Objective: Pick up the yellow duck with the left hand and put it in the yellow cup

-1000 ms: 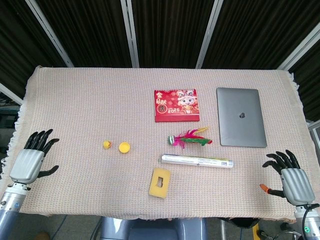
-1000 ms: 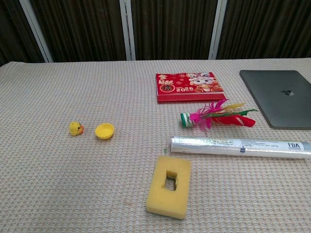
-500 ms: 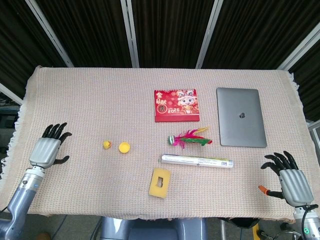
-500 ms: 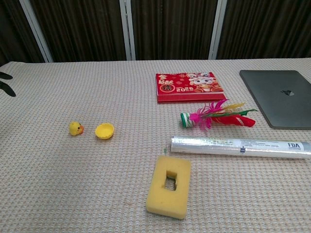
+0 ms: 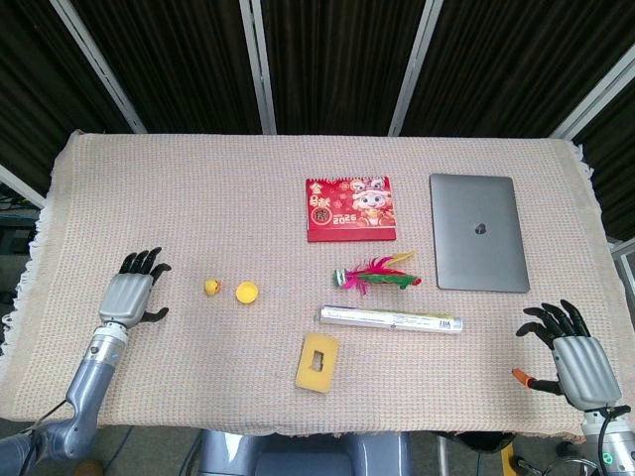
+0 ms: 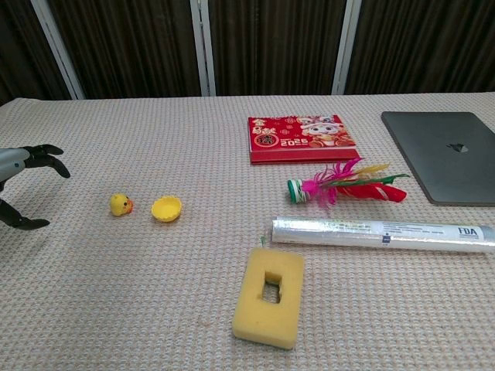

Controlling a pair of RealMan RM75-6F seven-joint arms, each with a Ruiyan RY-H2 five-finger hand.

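A small yellow duck (image 5: 210,288) (image 6: 120,205) sits on the woven tablecloth, left of centre. Just to its right lies the yellow cup (image 5: 247,292) (image 6: 166,208), a shallow bowl-like shell with its opening up. My left hand (image 5: 133,291) (image 6: 23,182) hovers to the left of the duck, fingers spread, holding nothing, a short gap away from it. Far off at the table's near right corner is my right hand (image 5: 568,349), also spread and empty, seen only in the head view.
A yellow sponge block (image 5: 317,363) with a slot lies near the front edge. A foil-wrapped roll (image 5: 391,319), a feather shuttlecock (image 5: 375,275), a red calendar (image 5: 349,208) and a grey laptop (image 5: 477,245) fill the centre and right.
My left hand has moved right and forward across the cloth toward the duck and now shows in the chest view. The right hand has barely shifted.
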